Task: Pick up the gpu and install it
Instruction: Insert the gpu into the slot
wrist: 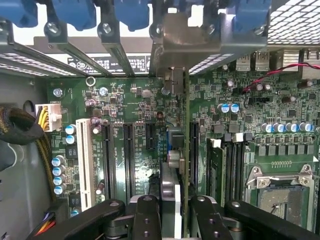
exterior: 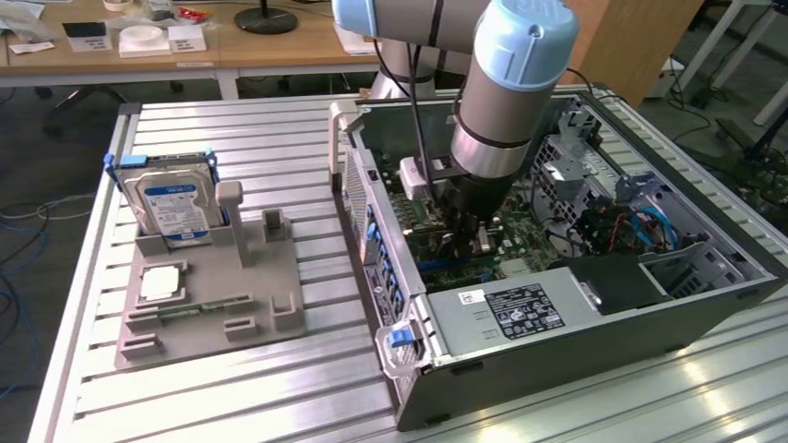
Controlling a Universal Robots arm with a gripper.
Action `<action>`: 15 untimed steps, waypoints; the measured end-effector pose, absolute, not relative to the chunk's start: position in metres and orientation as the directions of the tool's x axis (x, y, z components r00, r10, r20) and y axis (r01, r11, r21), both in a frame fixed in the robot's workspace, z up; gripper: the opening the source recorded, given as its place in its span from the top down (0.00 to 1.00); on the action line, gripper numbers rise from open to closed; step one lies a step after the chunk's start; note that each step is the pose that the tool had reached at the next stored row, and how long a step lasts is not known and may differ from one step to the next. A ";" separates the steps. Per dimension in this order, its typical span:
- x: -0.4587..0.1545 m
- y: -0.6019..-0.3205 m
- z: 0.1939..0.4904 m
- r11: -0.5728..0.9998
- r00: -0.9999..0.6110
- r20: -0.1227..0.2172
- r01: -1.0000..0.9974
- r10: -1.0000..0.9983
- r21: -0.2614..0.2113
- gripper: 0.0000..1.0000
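1. The surface is a ribbed metal table and fills most of the exterior view. On it, in the right half of the frame, lies the open case on its side, so that the board faces up and can be reached from above.
2. The arm comes down from the upper middle of the frame into the case, nearly vertical. I judge this is because the card must go straight down into a slot.
3. At the left of the frame stands a grey holder with the hard drive upright in it. Other places on the holder hold a small light square part and a green circuit board.
4. The hand is closed on the gpu. In the wrist view its dark fingers stand on both sides of the card, at the lower middle of the frame.
5. The gpu is held on its edge, thin and dark, with a grey metal bracket at its far end, near the rear openings of the case at the upper middle of the frame. It stands over the long slots in the middle of the board. Whether it is already seated I cannot tell.
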State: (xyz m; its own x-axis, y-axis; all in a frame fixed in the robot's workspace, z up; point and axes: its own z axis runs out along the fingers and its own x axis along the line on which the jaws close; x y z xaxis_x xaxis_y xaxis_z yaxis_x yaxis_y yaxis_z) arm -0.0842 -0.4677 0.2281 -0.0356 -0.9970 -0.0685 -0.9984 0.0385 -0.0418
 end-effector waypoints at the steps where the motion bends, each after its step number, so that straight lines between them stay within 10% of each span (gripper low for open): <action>1: -0.084 -0.467 0.228 0.038 -0.035 -0.068 -0.998 -0.997 -0.042 0.72; 15: -0.087 -0.465 0.223 0.039 -0.036 -0.069 -0.998 -0.997 -0.041 0.72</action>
State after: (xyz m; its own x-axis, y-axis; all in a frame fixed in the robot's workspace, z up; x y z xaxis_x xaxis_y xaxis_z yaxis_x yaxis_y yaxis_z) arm -0.0869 -0.4647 0.2229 -0.0358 -0.9970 -0.0691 -0.9984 0.0387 -0.0415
